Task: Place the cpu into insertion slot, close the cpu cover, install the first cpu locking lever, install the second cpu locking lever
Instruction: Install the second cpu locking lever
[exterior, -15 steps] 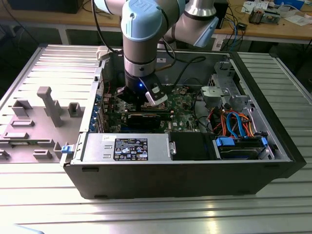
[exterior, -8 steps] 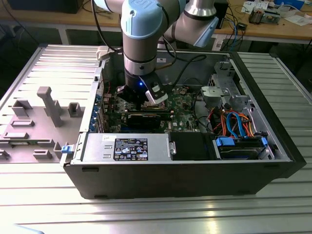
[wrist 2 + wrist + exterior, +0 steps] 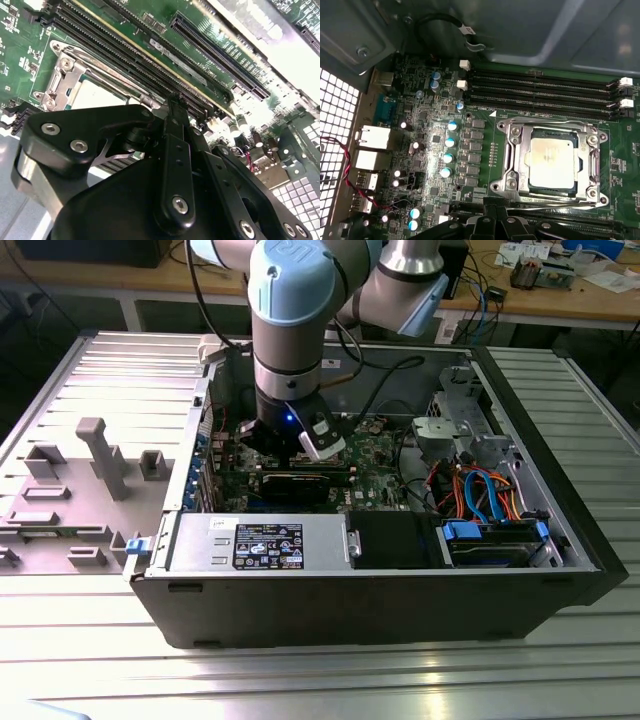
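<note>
The cpu lies flat in the insertion slot on the green board, its dull silver top showing. The silvery cpu cover lies down around it as a frame. In the second wrist view the cpu and the cover sit just beyond my black gripper, which is shut. A thin locking lever runs along the socket edge nearest the gripper, whose tip is at that lever's end. In the exterior view the gripper reaches down into the open computer case.
Long black memory slots run beside the socket. A black graphics card, a power supply and a drive bay with orange and blue cables crowd the case. Grey fixtures stand at the exterior view's left.
</note>
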`<state>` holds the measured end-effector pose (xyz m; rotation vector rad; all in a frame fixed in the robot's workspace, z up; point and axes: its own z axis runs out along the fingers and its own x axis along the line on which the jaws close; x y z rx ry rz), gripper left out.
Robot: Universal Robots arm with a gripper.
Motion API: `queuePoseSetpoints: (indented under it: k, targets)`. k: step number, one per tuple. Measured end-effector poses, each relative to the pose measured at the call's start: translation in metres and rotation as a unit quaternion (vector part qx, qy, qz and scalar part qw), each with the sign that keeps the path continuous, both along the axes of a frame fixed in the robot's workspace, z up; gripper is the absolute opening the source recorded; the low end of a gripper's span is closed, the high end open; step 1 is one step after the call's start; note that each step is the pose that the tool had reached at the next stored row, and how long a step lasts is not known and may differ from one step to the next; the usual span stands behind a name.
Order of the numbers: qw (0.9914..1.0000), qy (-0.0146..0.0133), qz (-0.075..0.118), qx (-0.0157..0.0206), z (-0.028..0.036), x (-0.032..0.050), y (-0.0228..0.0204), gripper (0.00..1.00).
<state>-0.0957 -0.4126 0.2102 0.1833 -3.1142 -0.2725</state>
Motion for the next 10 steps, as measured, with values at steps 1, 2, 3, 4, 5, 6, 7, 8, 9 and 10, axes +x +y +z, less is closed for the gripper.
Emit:
queuePoseSetpoints:
  k: [1, 2, 3, 4, 5, 6, 7, 8, 9, 10]
  targets:
    - [1.0, 0.0, 0.0, 0.0029, -0.0001, 0.0, -0.0004, 0.11]
    - [0.99998, 0.0, 0.0, 0.007, -0.0004, 0.0, -0.0004, 0.11]
    - [0.99996, -0.0001, 0.0, 0.0094, -0.0005, 0.0001, -0.0004, 0.11]
    - [0.99985, 0.0, 0.0, 0.0173, -0.001, 0.0, -0.0004, 0.11]
    - [0.99975, -0.0001, 0.0, 0.0225, -0.002, 0.0, -0.0003, 0.11]
    - [0.99966, 0.0, 0.0, 0.0259, -0.0032, 0.0, -0.0004, 0.11]
    - [0.99963, 0.0, 0.0, 0.0273, -0.0035, 0.0, -0.0004, 0.11]
    - [0.99949, -0.0001, 0.0, 0.0319, -0.0046, 0.0001, -0.0004, 0.11]
    - [0.9994, 0.0, 0.0, 0.0346, -0.005, 0.0, -0.0006, 0.11]
    - [0.99936, -0.0001, 0.0, 0.0357, -0.0051, -0.0001, -0.0013, 0.11]
